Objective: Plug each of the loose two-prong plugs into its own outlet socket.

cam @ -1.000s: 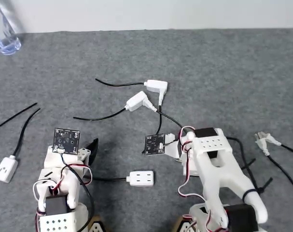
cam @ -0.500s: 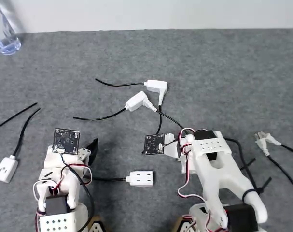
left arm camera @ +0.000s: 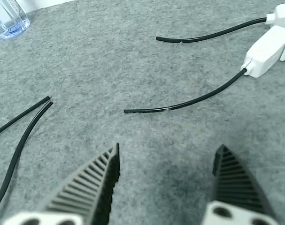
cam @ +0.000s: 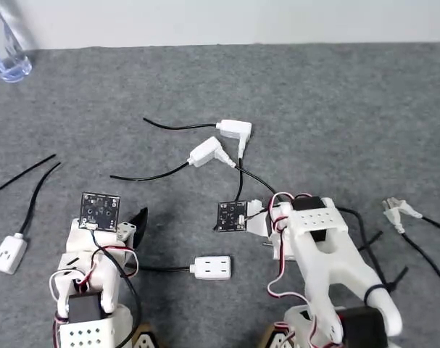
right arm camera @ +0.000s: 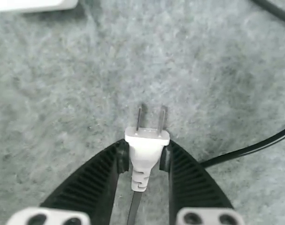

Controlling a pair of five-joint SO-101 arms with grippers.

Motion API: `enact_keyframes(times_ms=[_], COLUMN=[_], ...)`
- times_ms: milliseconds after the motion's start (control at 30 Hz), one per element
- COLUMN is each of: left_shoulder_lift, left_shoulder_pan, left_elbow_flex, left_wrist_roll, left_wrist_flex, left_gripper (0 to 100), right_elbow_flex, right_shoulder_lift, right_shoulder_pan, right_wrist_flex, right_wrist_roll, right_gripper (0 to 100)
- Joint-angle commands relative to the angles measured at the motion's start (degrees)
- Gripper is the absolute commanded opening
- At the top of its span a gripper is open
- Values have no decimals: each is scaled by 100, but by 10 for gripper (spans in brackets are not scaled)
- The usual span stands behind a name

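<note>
Outlet socket (cam: pixel 8 254) lies by the bench's (cam: pixel 335 101) left edge. Left tool (left arm camera: pixel 168 151) hangs with its fingers spread. A second socket (cam: pixel 212 267) sits near the middle of the front edge. Right tool (right arm camera: pixel 147 146) pinches a white two-prong plug (right arm camera: pixel 147 137), and another plug (cam: pixel 399 211) lies by the right edge.

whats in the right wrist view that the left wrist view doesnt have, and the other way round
Right wrist view: the right end effector shut on a white two-prong plug, its prongs pointing away from the camera, plus the edge of a white outlet block.
Left wrist view: the left end effector open and empty, white plugs lying close together, four loose cord ends, and a clear container far off.
Both: the grey mat and black cords.
</note>
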Motion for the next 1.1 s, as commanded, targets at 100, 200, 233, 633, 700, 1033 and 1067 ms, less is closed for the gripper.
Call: enact_keyframes(times_ms=[100,200,233,633,700,1033,1067], left_shoulder_lift=[18,18,18,-44,-88,-545,-545], left_shoulder_pan=[35,35,35,1407,1398,2840,3051], left_elbow_flex=[-31,-31,-31,-31,-31,-84,-92], left_wrist_roll=[-44,-35,-35,334,862,2998,3235], left_wrist_flex=[44,44,44,659,316,299,299], left_gripper=[298,298,298,302,302,302,302], right_elbow_flex=[246,229,149,-1582,-1582,-1864,-1864], right_shoulder_lift=[-154,-171,-171,-1007,-1112,-1051,-1024], right_shoulder_pan=[13,4,-4,-769,-971,-1411,-1429], right_wrist_flex=[-479,-444,-356,2492,2519,1771,1657], right_wrist_roll=[-35,-70,-176,-853,-1037,-1943,-2022], right_gripper=[10,10,8,8,8,8,8])
